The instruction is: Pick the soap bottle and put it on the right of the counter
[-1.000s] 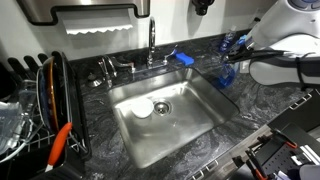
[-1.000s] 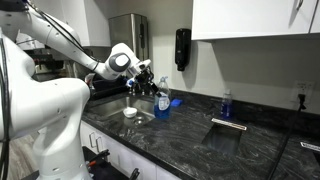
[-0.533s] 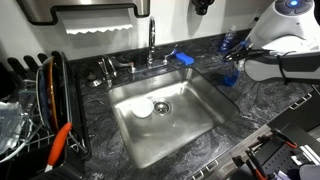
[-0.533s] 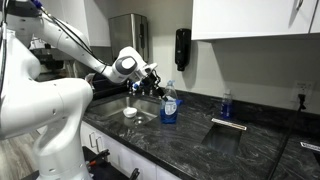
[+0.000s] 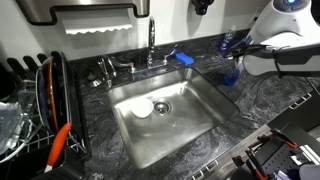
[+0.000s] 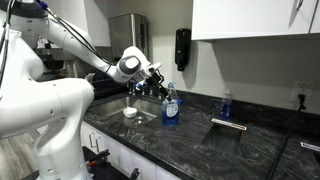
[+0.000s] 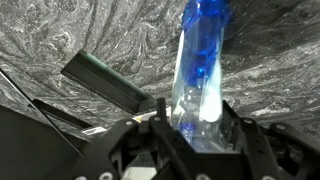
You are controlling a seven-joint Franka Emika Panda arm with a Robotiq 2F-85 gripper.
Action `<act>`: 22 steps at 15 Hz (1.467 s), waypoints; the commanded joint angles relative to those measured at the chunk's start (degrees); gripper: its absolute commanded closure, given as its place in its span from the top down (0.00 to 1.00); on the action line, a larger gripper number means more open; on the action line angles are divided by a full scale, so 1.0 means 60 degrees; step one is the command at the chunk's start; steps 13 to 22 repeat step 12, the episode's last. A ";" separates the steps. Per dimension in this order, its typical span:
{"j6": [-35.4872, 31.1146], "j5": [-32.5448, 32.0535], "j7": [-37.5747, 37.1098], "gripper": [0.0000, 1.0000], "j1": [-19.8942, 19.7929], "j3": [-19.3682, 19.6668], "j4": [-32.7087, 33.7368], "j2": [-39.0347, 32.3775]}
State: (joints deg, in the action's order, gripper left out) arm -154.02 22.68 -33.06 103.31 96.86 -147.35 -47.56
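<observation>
The soap bottle [image 5: 231, 72], clear with blue liquid, stands upright between my gripper's fingers over the dark marbled counter [image 5: 272, 100], beside the sink's edge. My gripper [image 6: 160, 88] is opening around its upper part; the bottle [image 6: 171, 106] is below it, its base at or just above the counter [image 6: 195, 138]. In the wrist view the bottle [image 7: 202, 62] runs up from between the black fingers of my gripper [image 7: 195, 122], over the veined stone of the counter [image 7: 100, 35].
The steel sink [image 5: 170, 135] holds a white round object [image 5: 143, 107]. A blue sponge [image 5: 184, 58] and a smaller dark-blue bottle [image 5: 228, 42] sit by the back wall. A dish rack [image 5: 35, 100] stands beside the sink. A rectangular opening is cut into the counter.
My gripper has carried the soap bottle sideways along the counter, away from the sink, and lowered it a little. The grip has opened wider.
</observation>
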 commanded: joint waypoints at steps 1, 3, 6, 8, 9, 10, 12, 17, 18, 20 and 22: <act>0.0026 -0.0058 0.0049 0.84 -0.0355 -0.0035 0.0203 -0.0008; 0.0009 -0.0037 0.0150 0.98 -0.0340 0.0039 0.0209 0.0131; 0.0014 0.0029 0.0642 1.00 -0.0097 0.0334 0.0213 0.0766; 0.0089 0.0125 0.1146 1.00 0.0174 0.0692 0.0226 0.1288; 0.0194 0.0154 0.1433 1.00 0.0369 0.0943 0.0239 0.1521; 0.0307 0.0165 0.1710 1.00 0.0573 0.1248 0.0262 0.1724; 0.0582 0.0196 0.2120 1.00 0.0941 0.1831 0.0322 0.1949; 0.0582 0.0196 0.2120 1.00 0.0941 0.1831 0.0322 0.1949; 0.0582 0.0196 0.2120 1.00 0.0941 0.1831 0.0322 0.1949; 0.0582 0.0196 0.2120 1.00 0.0941 0.1831 0.0322 0.1949; 0.0582 0.0196 0.2120 1.00 0.0941 0.1831 0.0322 0.1949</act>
